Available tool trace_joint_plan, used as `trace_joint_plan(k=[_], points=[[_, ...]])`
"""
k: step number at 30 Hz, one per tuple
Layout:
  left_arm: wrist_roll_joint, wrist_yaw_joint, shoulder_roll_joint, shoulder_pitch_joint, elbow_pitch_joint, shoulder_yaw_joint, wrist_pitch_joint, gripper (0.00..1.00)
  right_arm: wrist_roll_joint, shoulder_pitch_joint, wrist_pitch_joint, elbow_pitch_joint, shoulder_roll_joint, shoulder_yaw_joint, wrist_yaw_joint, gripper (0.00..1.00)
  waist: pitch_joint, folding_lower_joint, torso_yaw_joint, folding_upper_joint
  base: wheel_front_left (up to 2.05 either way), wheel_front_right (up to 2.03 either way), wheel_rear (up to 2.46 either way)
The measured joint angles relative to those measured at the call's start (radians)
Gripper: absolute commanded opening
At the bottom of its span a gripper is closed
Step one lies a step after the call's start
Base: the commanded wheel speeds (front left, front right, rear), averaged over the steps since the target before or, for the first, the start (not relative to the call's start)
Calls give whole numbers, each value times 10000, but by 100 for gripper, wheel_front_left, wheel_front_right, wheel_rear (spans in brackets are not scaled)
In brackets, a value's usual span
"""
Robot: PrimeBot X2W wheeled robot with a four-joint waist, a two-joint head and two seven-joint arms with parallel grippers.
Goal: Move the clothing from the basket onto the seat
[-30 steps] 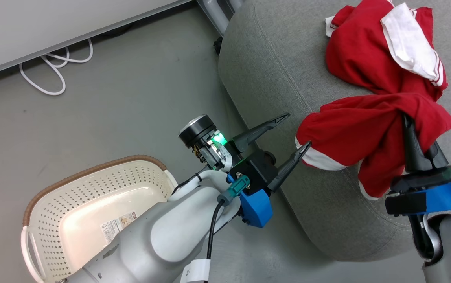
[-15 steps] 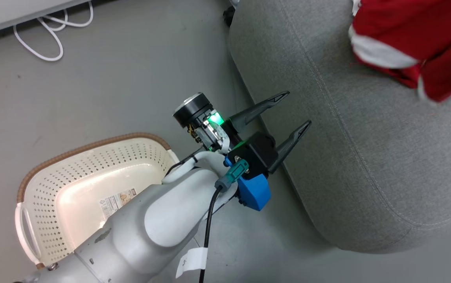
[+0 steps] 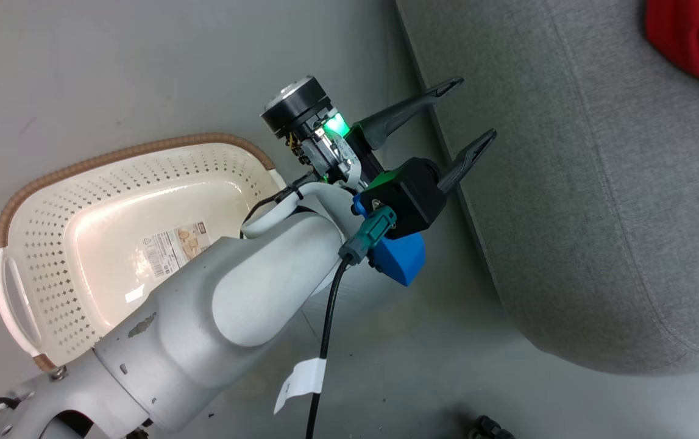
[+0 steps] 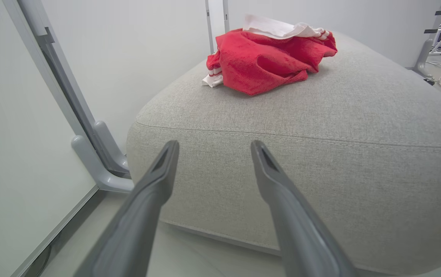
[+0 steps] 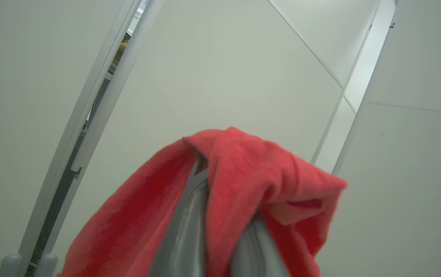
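My right gripper [image 5: 224,196] clamps one red garment [image 5: 243,169], draped over it; the other garment [image 4: 266,57] lies on top of the seat [image 4: 320,127]. I'd lower beside it, then release. My left gripper [image 4: 213,146], spread and bare, faces the seat's side.

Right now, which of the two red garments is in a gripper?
The hanging garment pinched in the right gripper; the other garment lies crumpled on the seat.

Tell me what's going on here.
The robot is moving laundry. The basket on the floor looks empty. One red garment lies bunched on the grey seat. The right gripper is shut on a second red garment, draped over its fingers. The left gripper is open, holding nothing, pointed at the seat's side.
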Motion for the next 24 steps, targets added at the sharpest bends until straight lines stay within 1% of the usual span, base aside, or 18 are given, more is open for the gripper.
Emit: trace_joint_plan(k=[2, 5, 7, 10, 17, 24], points=[[54, 2, 36, -138, -52, -4, 27, 100, -6, -70, 2, 483, -157, -174, 0, 0, 287, 0, 69, 0, 0, 0, 0], [123, 56, 96, -278, -109, -17, 63, 100, -54, -50, 2, 1043, -109, -362, 0, 0, 660, 0, 155, 0, 0, 0, 0], [125, 61, 148, -302, -123, -33, 86, 100, -117, 84, 2, 1256, 102, -433, 0, 0, 849, 1, 186, 0, 0, 0, 0], [125, 79, 182, -312, -142, -84, 102, 100, -251, 611, 2, 1461, 587, -464, 0, 0, 1028, 0, 186, 0, 0, 0, 0], [121, 81, 201, -385, -173, -203, 130, 100, -276, 1723, 2, 2031, 1430, -616, 0, 0, 1162, 0, 190, 0, 0, 0, 0], [58, 109, 286, -405, -184, -247, 134, 100, -290, 2058, 2, 2416, 1956, -439, 0, 0, 1157, 0, 186, 0, 0, 0, 0]])
